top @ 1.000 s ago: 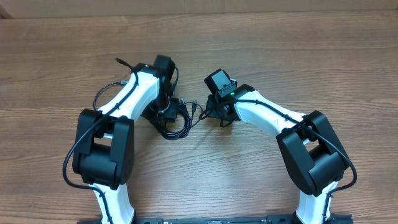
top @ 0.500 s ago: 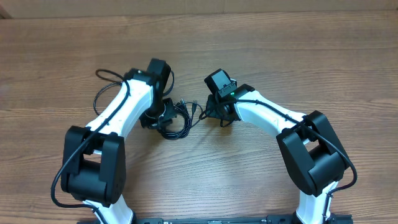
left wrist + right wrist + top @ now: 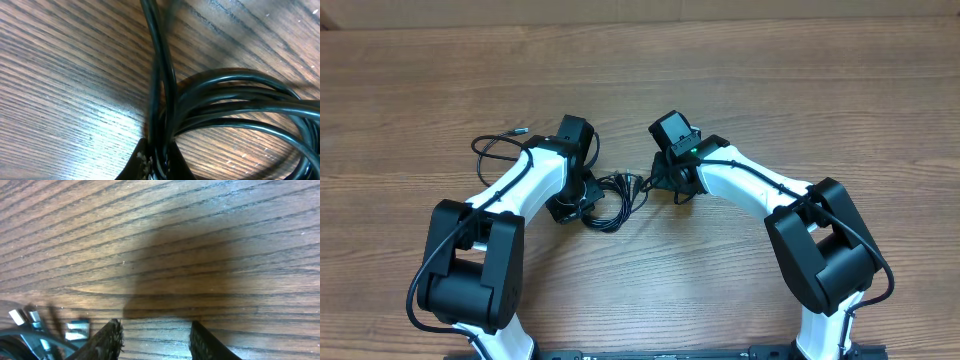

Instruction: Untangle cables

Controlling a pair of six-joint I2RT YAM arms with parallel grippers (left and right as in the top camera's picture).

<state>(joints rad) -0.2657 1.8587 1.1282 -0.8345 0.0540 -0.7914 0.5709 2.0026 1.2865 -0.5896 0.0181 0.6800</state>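
Left hand (image 3: 156, 162) is clenched on the cables (image 3: 235, 100). A few black strands are pinched between its fingers and run straight out ahead of it. The rest of the bundle loops off to one side as a loose coil, flat on the worktop (image 3: 60, 85).

From overhead the bundle sits between the two arms. Its long axis runs roughly left to right, from the left hand's grip toward the right hand (image 3: 156, 332). The far end carries the plug ends (image 3: 77, 327), silver tips bunched together just beside the right hand.

Right hand is released and holds nothing. Its fingers (image 3: 112, 340) stand apart with only bare wood in the gap. In its wrist view the plug ends lie off to its left, outside the gap and next to the left finger, not between the fingers. Can't tell whether they touch it.

My read: the left hand has the anchor end and the right hand is the nearer one to the free plugs. The next move likely turns on that sideways offset. The right hand needs to shift left to straddle a plug, then draw it away along the bundle's axis while the left holds. Risk is dragging the whole coil rather than freeing one strand.
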